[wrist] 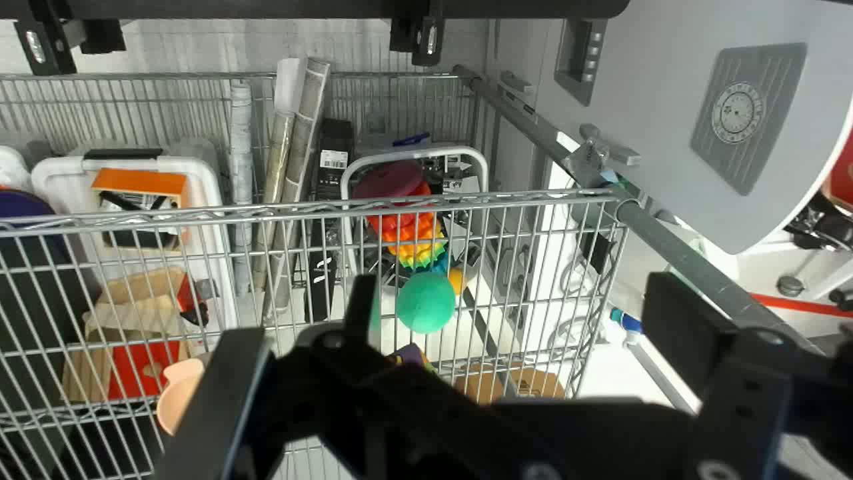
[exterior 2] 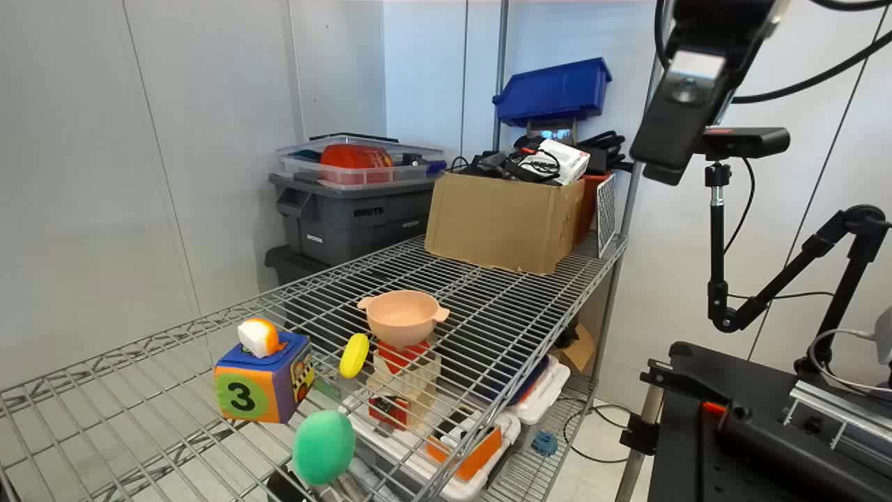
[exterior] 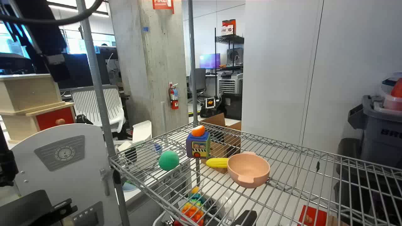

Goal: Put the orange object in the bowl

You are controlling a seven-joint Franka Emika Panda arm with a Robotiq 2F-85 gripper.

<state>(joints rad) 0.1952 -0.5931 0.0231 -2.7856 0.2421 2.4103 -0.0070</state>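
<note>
Wrist view: tool (wrist: 513,303) parted | both exterior views: orange object (exterior: 198,131) on block (exterior: 197,146), bowl (exterior: 248,169) inside shelf edges (exterior 2: 587,287)

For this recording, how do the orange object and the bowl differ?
The orange object is orange with whitish parts; the bowl is salmon-pink. The object is small; the bowl is much larger, with two side tabs. The object sits atop a toy cube; the bowl rests on the wire shelf. Both look rounded.

Bowl (exterior: 248,171): smooth, dull plastic
Orange object (exterior: 198,131): smooth
Green ball (exterior: 169,160): smooth and dull
Block (exterior 2: 261,380): soft-looking cloth
Shelf (exterior: 143,184): shiny metal wires
Big box (exterior 2: 495,222): dull cardboard
Pillar (exterior: 157,62): rough, dull concrete
Drawer knob (exterior: 60,121): smooth wood
</note>
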